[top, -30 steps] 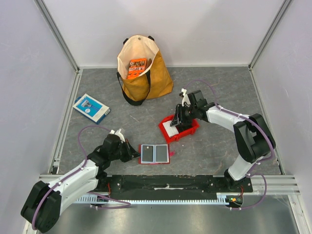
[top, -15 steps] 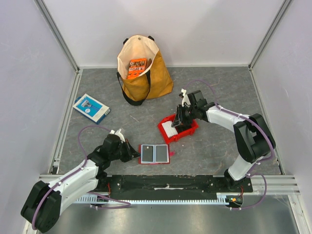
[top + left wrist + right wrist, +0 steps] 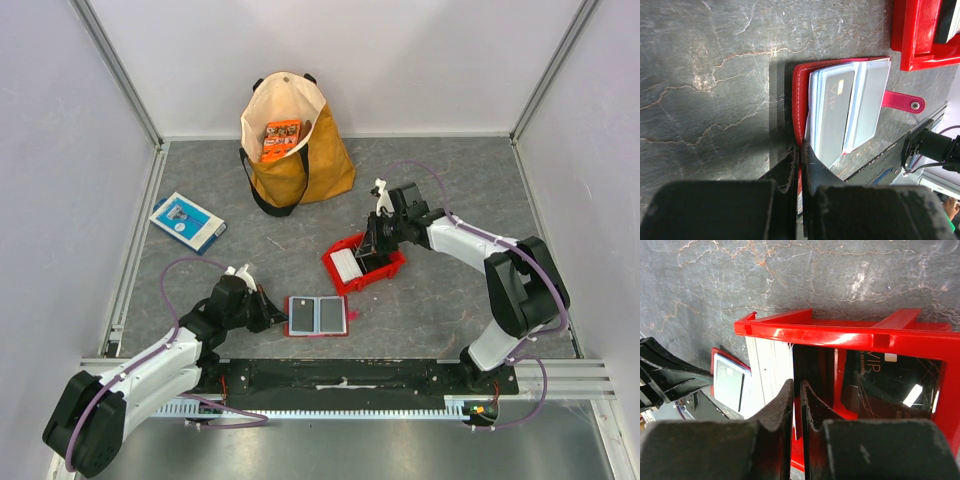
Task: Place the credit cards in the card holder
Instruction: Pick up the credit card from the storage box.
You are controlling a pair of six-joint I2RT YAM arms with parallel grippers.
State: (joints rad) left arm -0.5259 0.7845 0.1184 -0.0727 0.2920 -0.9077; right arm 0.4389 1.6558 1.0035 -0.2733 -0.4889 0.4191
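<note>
the left tool (image 3: 801, 145), fingers pressed together on the left edge of a small flat red folding card holder (image 3: 318, 315), pins it open on the dark grey stone-patterned worktop (image 3: 440, 300) near the front edge. its grey inner pockets face up, a grey credit card (image 3: 832, 115) showing in one, and the snap tab (image 3: 902, 101) lies flat to the side.

just beyond, the right tool (image 3: 373, 243) hangs over a red plastic bin (image 3: 840, 332), its fingers drawn close with only a sliver of gap; whether a card sits between them cannot be told. inside the bin lie whitish credit cards (image 3: 770, 365) and a dark grey credit card (image 3: 890, 385).

at the rear stands a mustard fabric tote bag (image 3: 310, 170) holding an orange packet (image 3: 282, 138); a blue-and-white flat box (image 3: 187, 221) lies at left.
</note>
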